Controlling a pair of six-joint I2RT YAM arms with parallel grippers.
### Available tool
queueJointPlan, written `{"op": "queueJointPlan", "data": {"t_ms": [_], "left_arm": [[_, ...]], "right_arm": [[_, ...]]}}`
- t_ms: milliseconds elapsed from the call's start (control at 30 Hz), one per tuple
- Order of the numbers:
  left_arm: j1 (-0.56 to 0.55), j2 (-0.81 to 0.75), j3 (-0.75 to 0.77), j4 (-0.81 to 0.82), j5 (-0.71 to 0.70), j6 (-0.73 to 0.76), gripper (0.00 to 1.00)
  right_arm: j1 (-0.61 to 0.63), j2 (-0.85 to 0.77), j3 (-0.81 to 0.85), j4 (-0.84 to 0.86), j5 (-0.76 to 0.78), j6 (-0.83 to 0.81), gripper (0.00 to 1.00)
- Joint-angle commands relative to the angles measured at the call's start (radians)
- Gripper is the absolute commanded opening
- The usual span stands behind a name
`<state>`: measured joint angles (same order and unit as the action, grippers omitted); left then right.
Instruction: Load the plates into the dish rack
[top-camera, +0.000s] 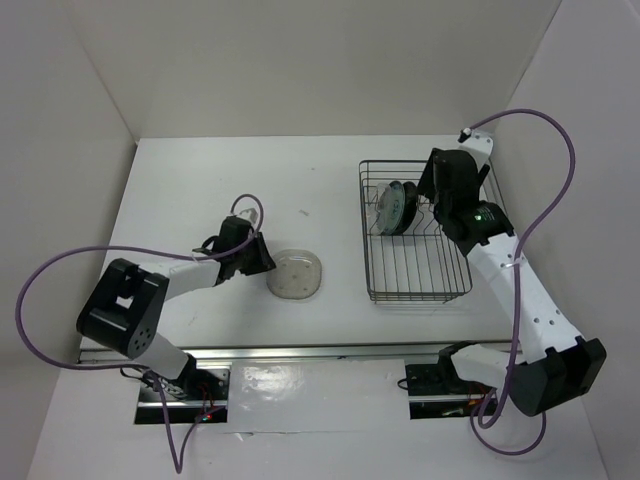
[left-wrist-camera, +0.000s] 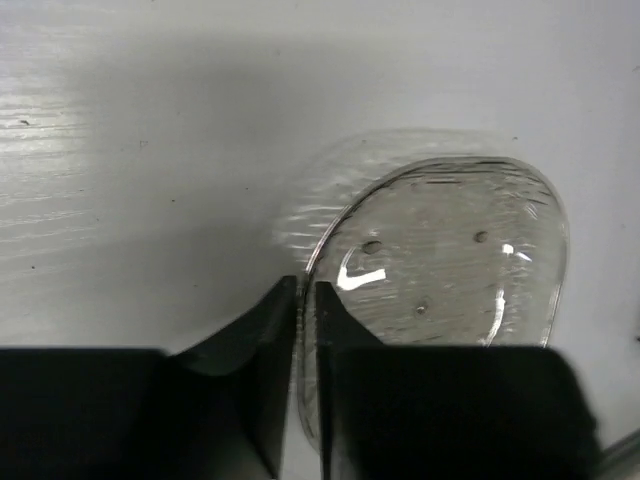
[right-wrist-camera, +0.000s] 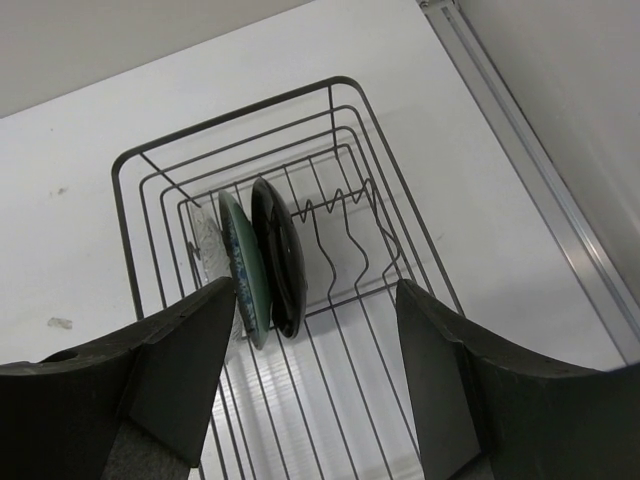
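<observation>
- The step in hand is the pick-up of the one plate not yet racked. The translucent whitish rounded-square plate with dots (top-camera: 297, 274) lies flat on the white table (top-camera: 200, 190), about mid-table and toward the near edge. It is well apart from the rectangular dark wire dish rack (top-camera: 416, 296) on the right half.
- The left gripper (left-wrist-camera: 306, 288) has its jaws drawn almost together on this plate's rim, on the side toward the table's left edge. The thin rim sits in the slit between them.
- The right gripper (right-wrist-camera: 312, 290) hangs above the rack with its jaws spread wide and holds nothing.
- In the rack's far-left part, plates stand on edge between the prongs: the glossy black round plate (right-wrist-camera: 280, 255), the blue-green patterned round plate (right-wrist-camera: 243, 265), and what looks like the clear round plate (right-wrist-camera: 207, 240), which is faint here.
- The next move calls for lifting by the rim without slipping, then carrying the plate toward the rack and tipping it upright. It would go into the free slot beside the black plate, and the right arm probably has to clear first.
</observation>
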<state>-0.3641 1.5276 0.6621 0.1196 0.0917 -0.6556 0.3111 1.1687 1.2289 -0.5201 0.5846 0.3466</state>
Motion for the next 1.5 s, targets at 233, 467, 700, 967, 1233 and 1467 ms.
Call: {"op": "queueJointPlan", "data": {"t_ms": [233,467,700,967,1233,1467], "left_arm": [[-0.022,0.036,0.044,-0.041,-0.043,0.016,0.00],[-0.022,-0.205,-0.066,0.107,0.045,0.053,0.00],[-0.022,-0.484,-0.130,0.209,0.149,0.067,0.00],[-0.041,-0.492,-0.105,0.221,0.223,0.056,0.00],[-0.041,-0.497,-0.107,0.272,0.273,0.047,0.00],[-0.041,-0.515,-0.116,0.272,0.264,0.047,0.00]], "right_arm": [[0.008,-0.023,-0.032,0.112,-0.171,-0.047,0.75],[0.008,-0.067,-0.163,0.349,-0.860,-0.158,0.84],[0.103,0.019,-0.232,0.411,-1.019,-0.169,0.84],[0.264,0.066,-0.258,0.404,-0.933,-0.199,0.81],[0.373,0.152,-0.267,0.413,-0.807,-0.175,0.73],[0.414,0.206,-0.234,0.398,-0.747,-0.164,0.12]]}}
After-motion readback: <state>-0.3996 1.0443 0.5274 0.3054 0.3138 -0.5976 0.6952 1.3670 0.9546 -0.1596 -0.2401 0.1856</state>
